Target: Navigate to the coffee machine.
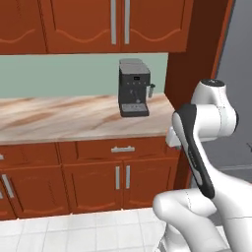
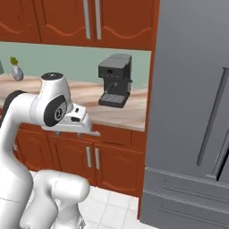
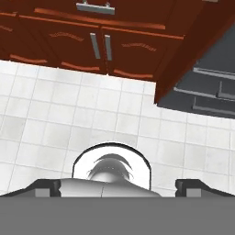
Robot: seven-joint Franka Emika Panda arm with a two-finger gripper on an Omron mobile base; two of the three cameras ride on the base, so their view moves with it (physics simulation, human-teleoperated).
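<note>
Ahead, the coffee machine point(image 1: 133, 87) stands upright at the back of the bench point(image 1: 64, 118), near its right end, drip tray facing me and just beside the tall cabinet side panel point(image 1: 189, 59). Beyond that panel sits the grey fridge point(image 2: 192, 112). Far off along the bench in the right base view, a small vase point(image 2: 17, 71) stands well apart from the machine.

My gripper point(image 3: 117, 186) hangs folded in front of the base cabinets point(image 1: 118, 177), pointing down at the tiled floor point(image 3: 55, 114); its finger tips sit far apart at the bottom of the hand view, so I read the jaws as spread wide with nothing between them.

I judge the drive nearly finished. To end it well, I'd creep the base forward squarely, centre the machine, and keep the arm tucked so it clears the drawer handle point(image 1: 122, 149) and the fridge.
</note>
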